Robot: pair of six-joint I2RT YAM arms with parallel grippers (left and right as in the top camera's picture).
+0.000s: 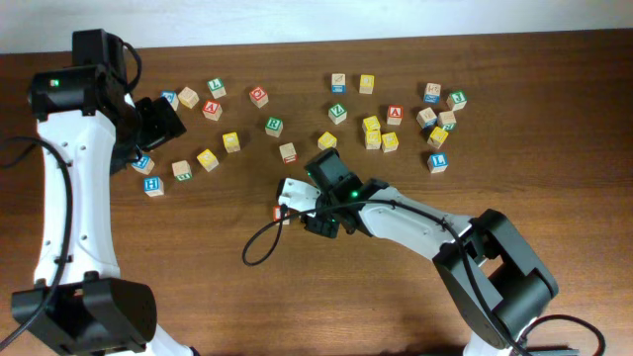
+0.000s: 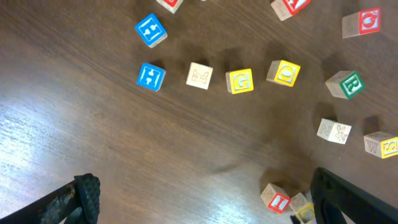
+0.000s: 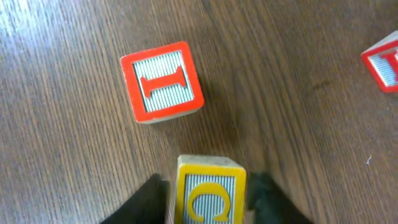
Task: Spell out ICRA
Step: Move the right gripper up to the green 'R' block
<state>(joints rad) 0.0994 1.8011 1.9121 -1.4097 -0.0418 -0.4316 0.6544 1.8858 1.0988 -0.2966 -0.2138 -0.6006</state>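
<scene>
Close up, rt wrist cam: my right gripper (image 3: 210,202) was opening its jaws around a yellow C block (image 3: 210,186), letter facing up. Couldn't tell whether it touched the wood table (image 3: 74,174). Just beyond it, w/ a small gap, a red I block (image 3: 161,82) lay flat. Another red block (image 3: 382,61) was cut off at the frame edge, letter unreadable. My left gripper (image 2: 202,196) hovered over bare wood, jaws wide apart, nothing btwn them. Farther out sat a yellow G block (image 2: 240,81) and a green R block (image 2: 346,84). From overhead, a red A block (image 1: 395,113) lay well away, among scattered blocks.
</scene>
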